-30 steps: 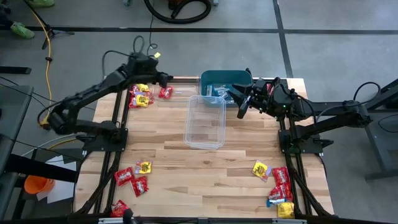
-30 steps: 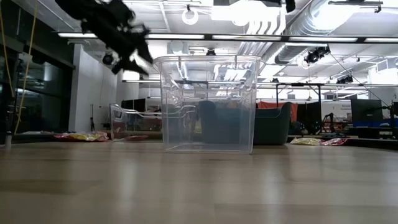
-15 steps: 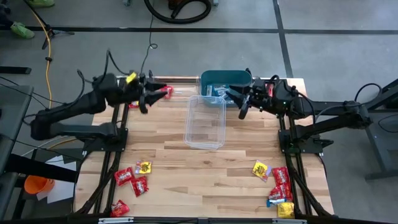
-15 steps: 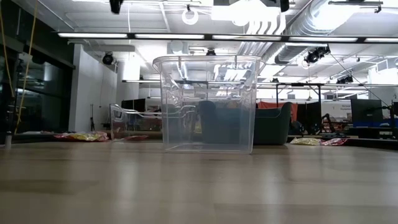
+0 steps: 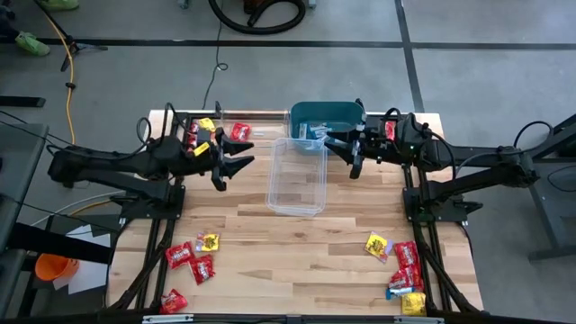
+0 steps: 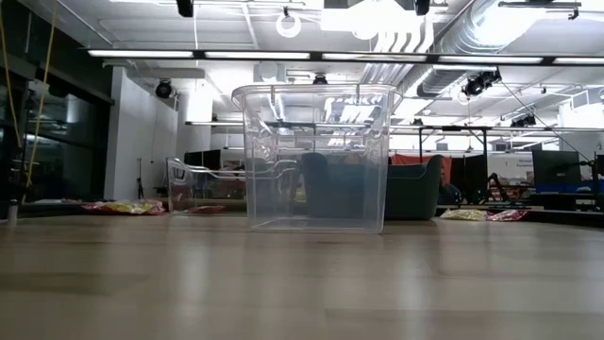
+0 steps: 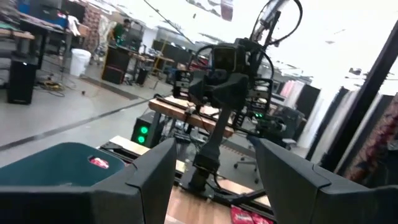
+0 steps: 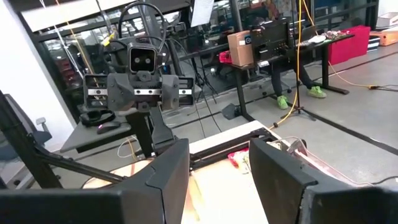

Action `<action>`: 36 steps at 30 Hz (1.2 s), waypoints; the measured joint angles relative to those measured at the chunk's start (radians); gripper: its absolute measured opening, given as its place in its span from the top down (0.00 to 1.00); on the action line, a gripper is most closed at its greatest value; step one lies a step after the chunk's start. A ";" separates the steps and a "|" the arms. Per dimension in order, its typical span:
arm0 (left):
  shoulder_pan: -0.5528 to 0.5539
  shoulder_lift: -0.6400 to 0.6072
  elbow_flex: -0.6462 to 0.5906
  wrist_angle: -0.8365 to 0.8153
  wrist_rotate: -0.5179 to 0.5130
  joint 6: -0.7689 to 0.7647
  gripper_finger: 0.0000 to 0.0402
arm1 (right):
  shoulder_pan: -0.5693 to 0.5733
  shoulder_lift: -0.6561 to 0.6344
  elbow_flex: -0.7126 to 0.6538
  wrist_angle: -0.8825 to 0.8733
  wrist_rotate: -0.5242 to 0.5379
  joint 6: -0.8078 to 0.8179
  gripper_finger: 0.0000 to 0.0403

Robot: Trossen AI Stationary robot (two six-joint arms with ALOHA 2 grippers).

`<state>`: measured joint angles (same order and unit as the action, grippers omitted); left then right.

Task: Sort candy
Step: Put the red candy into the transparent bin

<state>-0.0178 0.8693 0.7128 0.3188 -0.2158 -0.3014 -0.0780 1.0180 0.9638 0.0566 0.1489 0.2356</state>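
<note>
High view: both arms hover near the clear tub (image 5: 298, 175); the left end effector (image 5: 236, 165) is half open and empty, the right end effector (image 5: 346, 151) half open, nothing seen in it. Candy (image 5: 211, 135) lies behind the left one, and more (image 5: 400, 266) in the near corners of the surface (image 5: 297, 252). Low view: clear tub, teal bin and candy packets, arms above frame. Wrist views: fingers (image 7: 155, 177) apart, empty. Best to descend squarely on one packet.
</note>
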 joint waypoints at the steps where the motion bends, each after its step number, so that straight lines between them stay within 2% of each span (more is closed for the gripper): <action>1: 0.003 -0.002 0.000 0.001 -0.004 0.002 0.48 | 0.000 0.000 0.000 0.000 0.000 0.000 0.60; 10: 0.018 -0.017 0.000 0.001 -0.005 -0.030 0.48 | -0.003 -0.004 0.000 -0.031 0.018 0.035 0.60; 12: 0.018 -0.017 0.000 0.000 -0.005 -0.034 0.48 | -0.009 -0.006 0.000 -0.076 0.084 0.049 0.60; 15: 0.018 -0.017 0.000 0.000 -0.009 -0.035 0.48 | -0.043 -0.008 0.000 -0.219 0.241 0.110 0.60; 17: 0.018 -0.017 0.000 0.000 -0.015 -0.035 0.48 | -0.090 -0.009 0.000 -0.352 0.337 0.211 0.60; 20: 0.018 -0.017 0.000 0.000 -0.016 -0.036 0.48 | -0.217 -0.009 0.000 -0.594 0.385 0.398 0.60; 24: 0.018 -0.017 0.000 0.000 -0.032 -0.037 0.48 | -0.425 -0.001 -0.001 -0.900 0.386 0.575 0.60; 27: 0.018 -0.017 0.000 0.000 -0.036 -0.037 0.48 | -0.563 0.000 -0.032 -0.977 0.379 0.610 0.60; 32: 0.018 -0.017 0.000 0.000 -0.040 -0.037 0.48 | -0.738 0.004 -0.195 -0.845 0.203 0.607 0.60; 36: 0.018 -0.017 0.000 0.000 -0.040 -0.038 0.48 | -0.836 0.004 -0.342 -0.702 0.177 0.736 0.60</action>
<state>-0.0002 0.8524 0.7128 0.3191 -0.2561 -0.3398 -0.9136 1.0222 0.6218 -0.6455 0.3262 0.9719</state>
